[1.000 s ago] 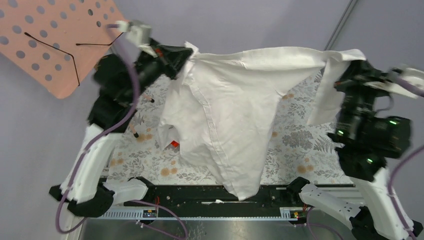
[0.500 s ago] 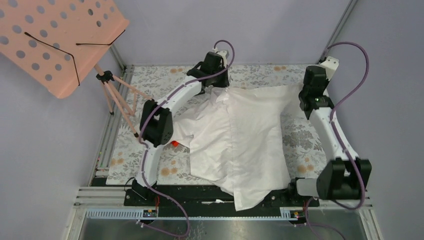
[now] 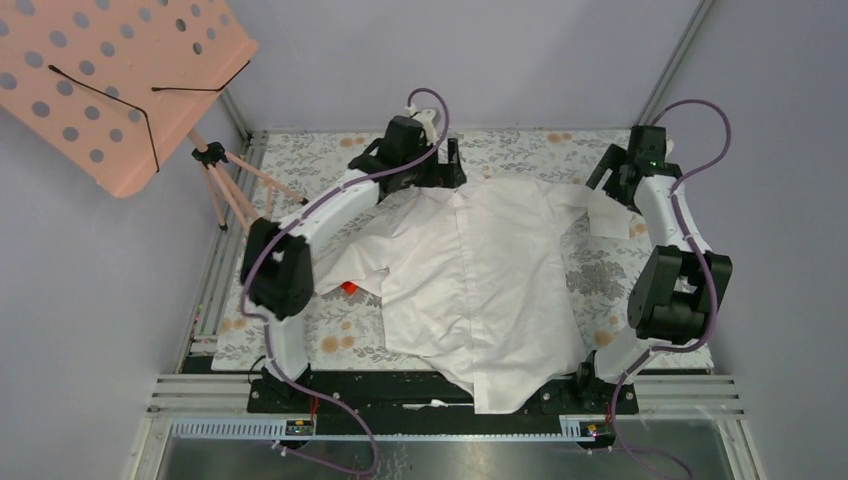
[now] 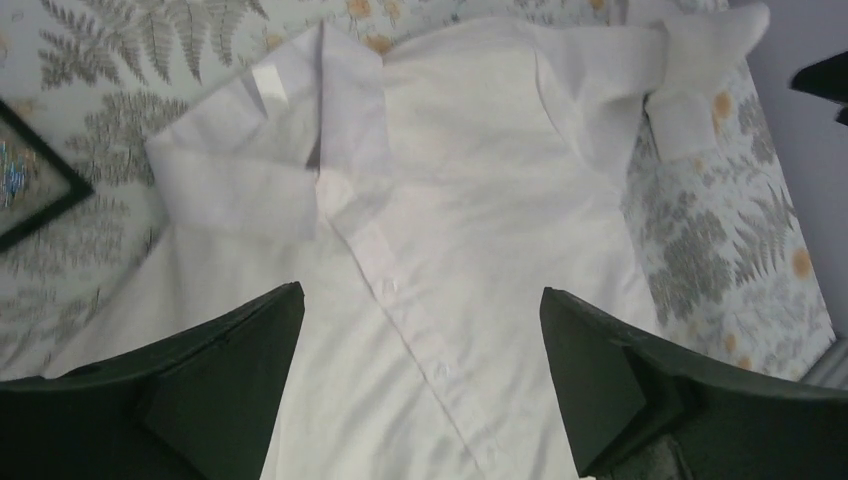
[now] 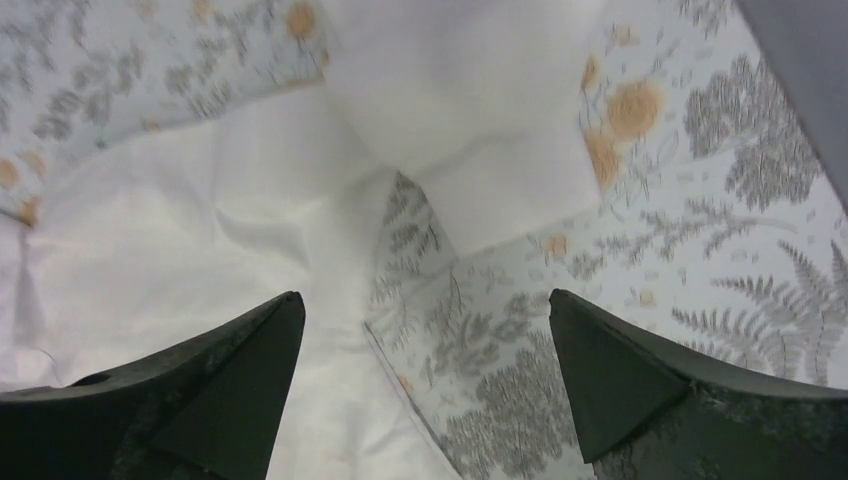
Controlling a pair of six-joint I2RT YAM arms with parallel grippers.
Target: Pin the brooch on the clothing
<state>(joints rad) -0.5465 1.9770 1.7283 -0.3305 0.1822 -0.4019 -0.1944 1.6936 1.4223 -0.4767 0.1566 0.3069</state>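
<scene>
The clothing point(image 3: 470, 285), a white long-sleeved shirt, lies spread front-up on the flowered table cloth, collar toward the far edge. My left gripper point(image 3: 438, 172) hovers over the collar, open, with nothing between its jaws. In the left wrist view the collar point(image 4: 330, 150) and the button line point(image 4: 400, 300) lie below the open left gripper point(image 4: 420, 293). My right gripper point(image 3: 612, 186) is open above the shirt's left sleeve point(image 5: 480, 130), and the right gripper point(image 5: 425, 297) holds nothing. I cannot make out the brooch for certain; a bluish glint shows inside a black case point(image 4: 35, 195).
A pink perforated music stand point(image 3: 110, 80) on a tripod point(image 3: 228, 195) stands at the far left. A small red block point(image 3: 349, 288) peeks from under the shirt's left edge. The shirt's hem hangs over the black rail point(image 3: 350, 395) at the near edge.
A second ago both grippers held the shirt up in the air by its collar and one sleeve. They lowered it onto the table, opened and let it go.
</scene>
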